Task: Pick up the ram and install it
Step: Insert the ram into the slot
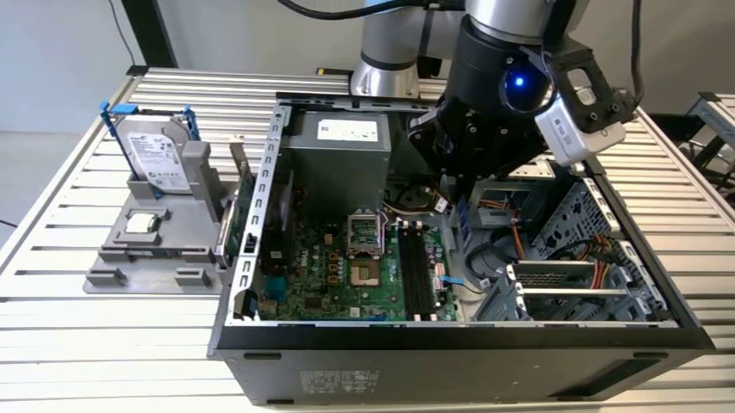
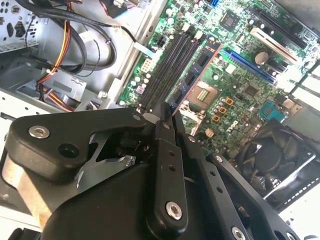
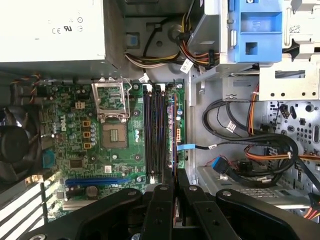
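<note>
Under the gripper (image 3: 173, 176) sits a green motherboard (image 3: 75, 145) inside an open computer case (image 1: 460, 361). Well apart from it, a hard drive (image 1: 155, 159) stands in a grey holder (image 1: 155, 262) on the tabletop (image 1: 115, 344).

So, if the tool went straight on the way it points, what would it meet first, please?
Probably the black memory slots on the motherboard: the tool, shut on the ram, points down at them. How far above them it is I cannot tell.

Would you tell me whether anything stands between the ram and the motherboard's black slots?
Nothing visible does. The gripper holds the ram over the empty black slots; the blue-tabbed cable lies beside them.
</note>
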`<action>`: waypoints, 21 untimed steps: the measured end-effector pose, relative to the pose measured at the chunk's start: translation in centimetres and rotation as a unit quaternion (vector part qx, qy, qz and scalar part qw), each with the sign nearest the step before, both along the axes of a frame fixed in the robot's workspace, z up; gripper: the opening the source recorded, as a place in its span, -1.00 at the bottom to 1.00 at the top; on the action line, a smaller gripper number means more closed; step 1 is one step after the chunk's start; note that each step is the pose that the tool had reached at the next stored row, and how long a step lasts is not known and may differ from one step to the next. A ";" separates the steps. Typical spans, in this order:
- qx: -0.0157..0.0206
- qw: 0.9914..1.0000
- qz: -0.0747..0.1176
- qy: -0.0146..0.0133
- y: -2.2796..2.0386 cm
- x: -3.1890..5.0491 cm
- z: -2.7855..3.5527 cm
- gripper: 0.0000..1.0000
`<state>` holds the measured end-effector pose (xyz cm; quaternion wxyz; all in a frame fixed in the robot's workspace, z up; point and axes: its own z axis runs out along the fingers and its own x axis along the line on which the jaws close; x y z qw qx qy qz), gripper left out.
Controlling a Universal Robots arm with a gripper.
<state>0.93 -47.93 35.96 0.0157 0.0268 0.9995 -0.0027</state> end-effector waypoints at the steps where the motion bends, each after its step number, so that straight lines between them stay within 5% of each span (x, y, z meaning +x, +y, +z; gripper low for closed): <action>1: 0.000 1.000 -0.001 0.000 0.00 -0.01 -0.17 -1.00; 18: -0.001 1.000 -0.027 -0.001 0.00 0.00 -3.08 -1.00; 21: -0.001 1.000 -0.029 -0.001 0.00 0.00 -3.19 -1.00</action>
